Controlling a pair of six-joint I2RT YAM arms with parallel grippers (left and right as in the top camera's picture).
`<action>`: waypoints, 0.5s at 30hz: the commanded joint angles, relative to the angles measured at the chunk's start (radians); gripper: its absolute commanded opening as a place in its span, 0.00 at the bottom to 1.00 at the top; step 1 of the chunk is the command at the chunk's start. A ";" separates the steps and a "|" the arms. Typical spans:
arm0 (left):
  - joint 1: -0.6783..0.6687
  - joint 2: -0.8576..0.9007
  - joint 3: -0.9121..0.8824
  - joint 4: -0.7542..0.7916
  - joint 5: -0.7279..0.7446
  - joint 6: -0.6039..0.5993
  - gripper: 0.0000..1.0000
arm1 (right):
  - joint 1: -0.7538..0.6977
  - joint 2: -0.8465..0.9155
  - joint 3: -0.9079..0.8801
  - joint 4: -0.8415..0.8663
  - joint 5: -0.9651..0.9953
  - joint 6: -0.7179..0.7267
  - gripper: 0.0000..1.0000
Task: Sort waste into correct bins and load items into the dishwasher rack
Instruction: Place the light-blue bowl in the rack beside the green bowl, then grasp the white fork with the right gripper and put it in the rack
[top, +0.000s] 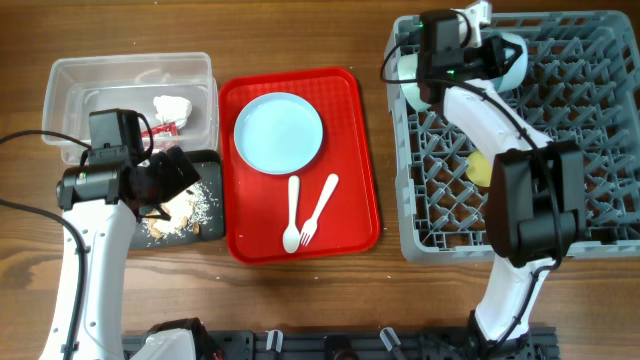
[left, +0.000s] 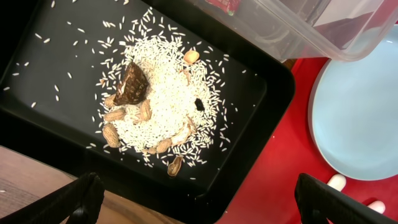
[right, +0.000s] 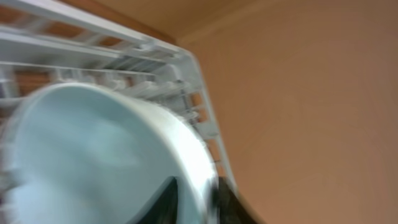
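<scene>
My left gripper (top: 165, 185) is open and empty above the black tray (top: 212, 162), which holds food scraps of rice and peanuts (left: 155, 106). In the left wrist view its jaws (left: 199, 205) straddle the tray's near corner. The clear tub (top: 60, 100) holds the white tissue (top: 172, 108) and red wrapper (top: 160, 130). The pale blue plate (top: 278, 132), white spoon (top: 292, 215) and fork (top: 318, 210) lie on the red tray (top: 350, 180). My right gripper (top: 497, 58) is opening slightly at the rim of a pale bowl (right: 93, 155) at the middle of the grey rack's far side.
A yellow cup (top: 480, 170) sits in the rack under my right arm. Another pale object (top: 410, 90) rests by the rack's left wall. The plate's edge (left: 367, 118) and the tub's corner (left: 298, 25) show in the left wrist view. The right wrist view is blurred.
</scene>
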 joint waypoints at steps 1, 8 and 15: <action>0.005 -0.012 0.003 0.002 -0.009 -0.010 1.00 | 0.029 0.023 -0.005 -0.021 -0.067 0.085 0.33; 0.005 -0.012 0.003 0.002 -0.009 -0.010 1.00 | 0.038 -0.239 -0.005 -0.363 -0.491 0.363 0.63; 0.005 -0.012 0.003 0.002 -0.009 -0.010 1.00 | 0.118 -0.449 -0.006 -0.735 -1.586 0.602 0.76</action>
